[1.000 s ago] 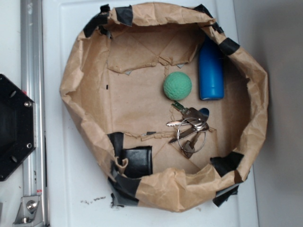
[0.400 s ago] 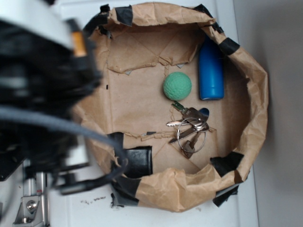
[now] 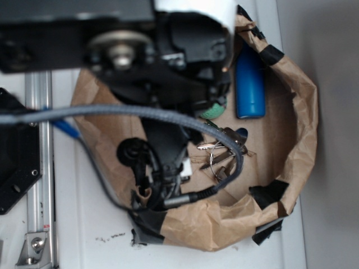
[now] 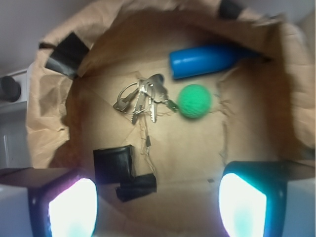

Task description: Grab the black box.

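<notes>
The black box (image 4: 113, 164) is a small, flat, matte black square lying on the brown paper floor, at the lower left of the wrist view. It sits just above and inside my left finger (image 4: 69, 207). A crinkled strip of black tape (image 4: 137, 186) lies against its lower right corner. My gripper (image 4: 157, 207) hovers above the paper, open and wide, with nothing between its fingers. In the exterior view my arm (image 3: 168, 84) covers the box.
Inside the crumpled brown paper nest (image 3: 303, 112) lie a green ball (image 4: 194, 100), a blue cylinder (image 4: 207, 59) and a bunch of keys (image 4: 143, 98). Tape patches mark the rim. Outside, at the left, are a black hexagonal plate (image 3: 17, 162) and a metal rail (image 3: 39, 168).
My arm has swung in from the left over the paper nest. It now hides the black box and most of the green ball in the exterior view. The objects have not moved.
</notes>
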`<control>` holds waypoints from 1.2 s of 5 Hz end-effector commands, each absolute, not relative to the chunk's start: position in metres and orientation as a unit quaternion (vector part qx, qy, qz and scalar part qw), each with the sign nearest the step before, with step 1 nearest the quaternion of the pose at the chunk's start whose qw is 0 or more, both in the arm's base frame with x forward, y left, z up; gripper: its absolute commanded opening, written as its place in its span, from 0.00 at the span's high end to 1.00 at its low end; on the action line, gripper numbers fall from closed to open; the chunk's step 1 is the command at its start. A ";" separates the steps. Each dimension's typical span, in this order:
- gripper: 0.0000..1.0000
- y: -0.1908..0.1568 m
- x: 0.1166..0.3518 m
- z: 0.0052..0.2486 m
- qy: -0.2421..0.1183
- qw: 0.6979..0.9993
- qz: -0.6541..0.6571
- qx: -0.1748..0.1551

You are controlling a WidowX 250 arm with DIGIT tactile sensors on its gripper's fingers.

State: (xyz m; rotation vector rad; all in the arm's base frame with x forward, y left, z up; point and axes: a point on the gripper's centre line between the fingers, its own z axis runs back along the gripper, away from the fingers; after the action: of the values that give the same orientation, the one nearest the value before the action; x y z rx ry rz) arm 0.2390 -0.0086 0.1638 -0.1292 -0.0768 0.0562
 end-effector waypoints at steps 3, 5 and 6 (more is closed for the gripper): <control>0.00 -0.008 0.239 0.136 -0.017 0.993 -0.006 -0.118; 0.00 -0.008 0.239 0.136 -0.017 0.993 -0.006 -0.118; 0.00 0.006 0.249 0.118 -0.041 0.996 0.022 -0.079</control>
State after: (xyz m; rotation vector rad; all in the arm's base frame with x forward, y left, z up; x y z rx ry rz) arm 0.2476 0.0027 0.1111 -0.1593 -0.0468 0.0263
